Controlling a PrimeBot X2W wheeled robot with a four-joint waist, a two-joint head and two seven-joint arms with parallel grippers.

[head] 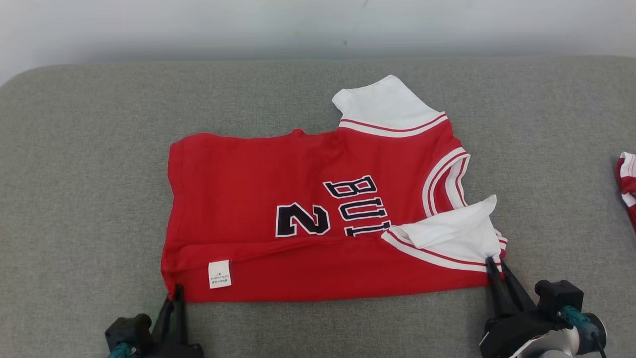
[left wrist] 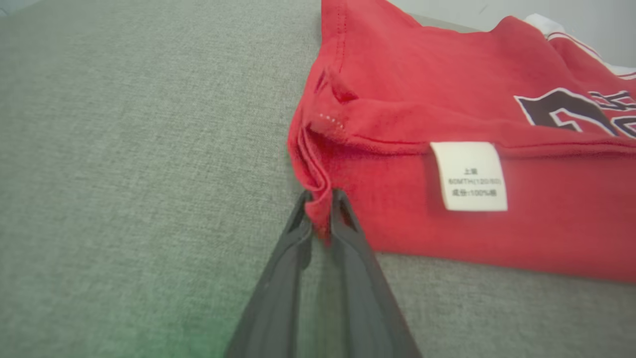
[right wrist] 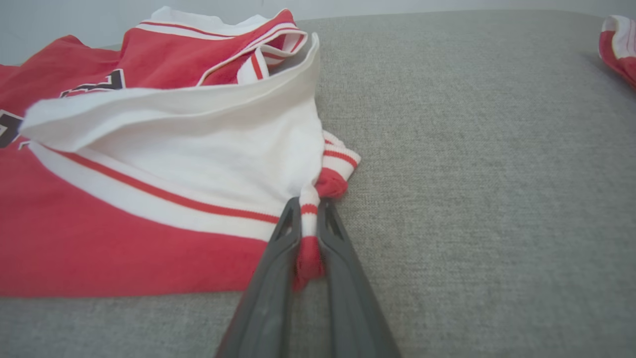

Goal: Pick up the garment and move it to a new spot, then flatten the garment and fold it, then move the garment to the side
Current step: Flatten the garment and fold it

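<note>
The garment (head: 308,219) is a red jersey with white sleeves and dark lettering, lying flat on the grey cushion with its near edge folded over and a white label (head: 219,274) showing. My left gripper (head: 176,293) is shut on the garment's near left corner (left wrist: 318,209), the red hem pinched between its fingers. At the near right corner, my right gripper (head: 497,263) is shut on the red-and-white striped sleeve trim (right wrist: 309,233), beside the white sleeve (right wrist: 198,149).
The grey cushion (head: 79,199) spreads wide to the left and in front of the jersey. Another red-and-white piece of cloth (head: 627,184) lies at the far right edge. A pale wall (head: 298,25) runs behind the cushion.
</note>
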